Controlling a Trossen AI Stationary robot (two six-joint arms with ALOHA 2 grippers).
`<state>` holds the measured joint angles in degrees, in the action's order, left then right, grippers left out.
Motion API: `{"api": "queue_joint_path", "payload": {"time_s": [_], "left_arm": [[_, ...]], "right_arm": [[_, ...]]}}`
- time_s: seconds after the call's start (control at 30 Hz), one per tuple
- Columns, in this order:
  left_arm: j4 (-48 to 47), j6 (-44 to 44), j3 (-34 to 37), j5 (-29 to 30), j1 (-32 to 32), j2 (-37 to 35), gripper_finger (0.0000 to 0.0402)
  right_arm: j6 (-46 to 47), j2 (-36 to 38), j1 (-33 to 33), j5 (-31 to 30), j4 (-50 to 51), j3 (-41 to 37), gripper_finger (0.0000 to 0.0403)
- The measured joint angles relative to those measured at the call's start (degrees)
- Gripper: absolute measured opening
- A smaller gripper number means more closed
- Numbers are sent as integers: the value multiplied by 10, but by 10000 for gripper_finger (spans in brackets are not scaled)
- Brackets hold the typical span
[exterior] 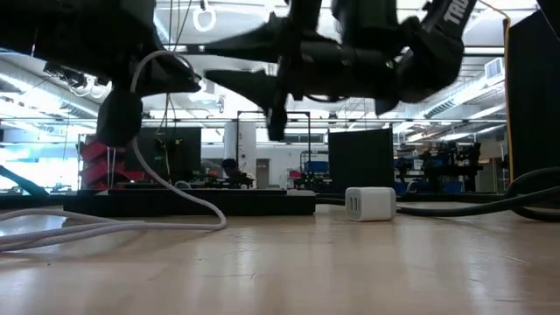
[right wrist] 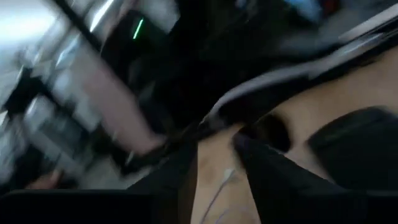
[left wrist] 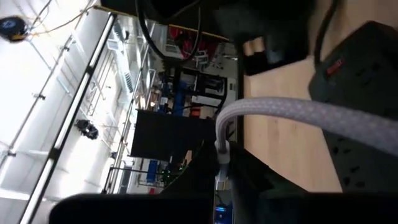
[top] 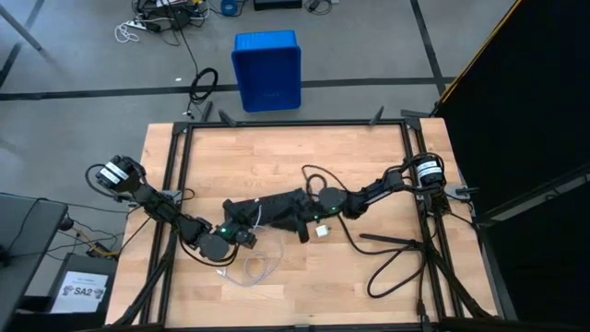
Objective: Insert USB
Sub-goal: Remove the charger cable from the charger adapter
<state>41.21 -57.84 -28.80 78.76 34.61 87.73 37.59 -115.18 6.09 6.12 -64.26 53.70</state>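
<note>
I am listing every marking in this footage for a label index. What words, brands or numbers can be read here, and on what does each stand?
"SA2": on the white label of the dark box left of the table.
"TR...": white letters on the arm in the low view, cut off at the picture's edge.
Grey marks on the white cube adapter: too small to read.
Red patch on the black power strip: unreadable.
</note>
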Motion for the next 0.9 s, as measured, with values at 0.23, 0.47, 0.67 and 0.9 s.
{"api": "queue_joint_path", "payload": {"time_s": [0.23,0.47,0.67,0.9], "left_arm": [[-9,-7,0,-1,-17,22,5],[-6,-5,-2,-7,-39,50,5],[2,-4,-2,-10,-42,51,5],[13,-4,-3,-18,-42,51,5]], "right_arm": [[59,0,-15,-25,-15,-1,162],[74,0,-20,-12,60,35,189],[74,0,-28,-11,120,49,197],[99,0,-36,-11,119,50,192]]}}
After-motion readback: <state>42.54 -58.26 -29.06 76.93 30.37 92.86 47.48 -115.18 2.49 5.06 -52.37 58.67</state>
